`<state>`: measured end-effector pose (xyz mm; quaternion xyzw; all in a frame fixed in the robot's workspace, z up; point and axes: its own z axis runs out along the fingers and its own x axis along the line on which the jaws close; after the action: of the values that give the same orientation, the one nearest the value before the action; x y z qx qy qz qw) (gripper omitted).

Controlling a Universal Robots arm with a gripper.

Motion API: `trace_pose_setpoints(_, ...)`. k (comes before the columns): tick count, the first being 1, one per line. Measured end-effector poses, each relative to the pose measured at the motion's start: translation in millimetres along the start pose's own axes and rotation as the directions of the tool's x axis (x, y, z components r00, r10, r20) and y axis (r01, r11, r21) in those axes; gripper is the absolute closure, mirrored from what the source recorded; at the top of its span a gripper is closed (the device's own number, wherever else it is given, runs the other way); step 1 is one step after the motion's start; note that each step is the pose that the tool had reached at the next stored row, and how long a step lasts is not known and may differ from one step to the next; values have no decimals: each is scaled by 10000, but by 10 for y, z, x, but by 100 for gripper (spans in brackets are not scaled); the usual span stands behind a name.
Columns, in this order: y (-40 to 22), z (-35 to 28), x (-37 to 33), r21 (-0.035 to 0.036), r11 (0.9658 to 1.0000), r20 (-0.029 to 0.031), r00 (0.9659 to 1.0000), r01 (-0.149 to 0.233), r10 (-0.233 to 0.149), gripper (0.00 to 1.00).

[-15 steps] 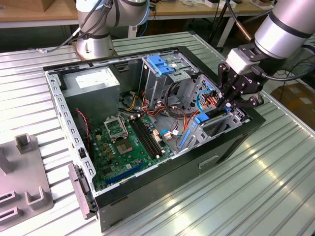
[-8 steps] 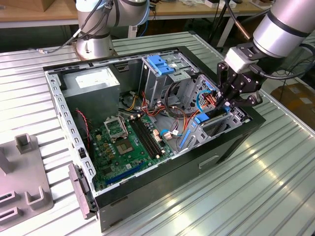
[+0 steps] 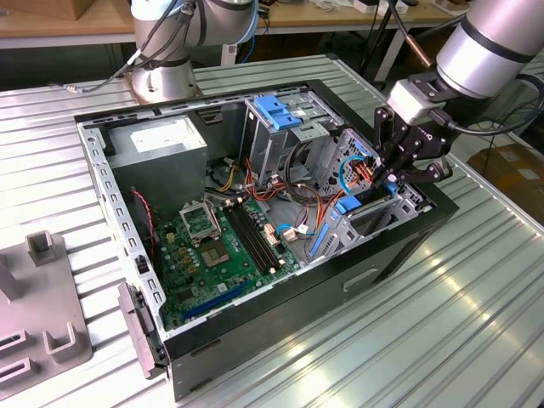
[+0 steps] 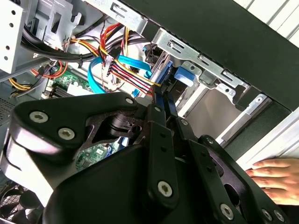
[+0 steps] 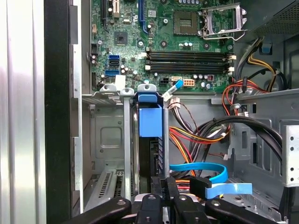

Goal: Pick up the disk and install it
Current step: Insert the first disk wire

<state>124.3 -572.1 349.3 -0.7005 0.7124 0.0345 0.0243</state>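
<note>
The disk (image 5: 150, 116) stands on edge in a narrow metal bay slot at the case's front corner, its blue plastic rail facing up and its dark body below. My gripper (image 5: 163, 183) reaches down over it, its black fingers (image 5: 172, 189) pressed against the disk's end. In the second wrist view the gripper (image 4: 163, 105) pinches the blue-edged disk (image 4: 163, 77) between close-set fingers. In the exterior view the gripper (image 3: 389, 174) hangs over the case's corner on that view's right, above the blue-railed disk (image 3: 344, 206).
The open case (image 3: 399, 255) holds a green motherboard (image 3: 217, 246), a grey power-supply box (image 3: 161, 140), a drive cage with a blue top (image 3: 280, 115), and bundles of coloured cables (image 5: 201, 135). A person's hand (image 4: 273, 175) rests just outside the case. A grey fixture (image 3: 42, 314) sits on the table.
</note>
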Motion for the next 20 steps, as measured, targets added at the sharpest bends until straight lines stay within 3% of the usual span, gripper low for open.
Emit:
trace_pose_setpoints(9, -1, 23, 10, 0, 10000, -1, 10000, 0, 0, 84)
trace_pose_setpoints(20, 3, 3, 20, -1, 10000, 61, 10000, 1, -1, 84)
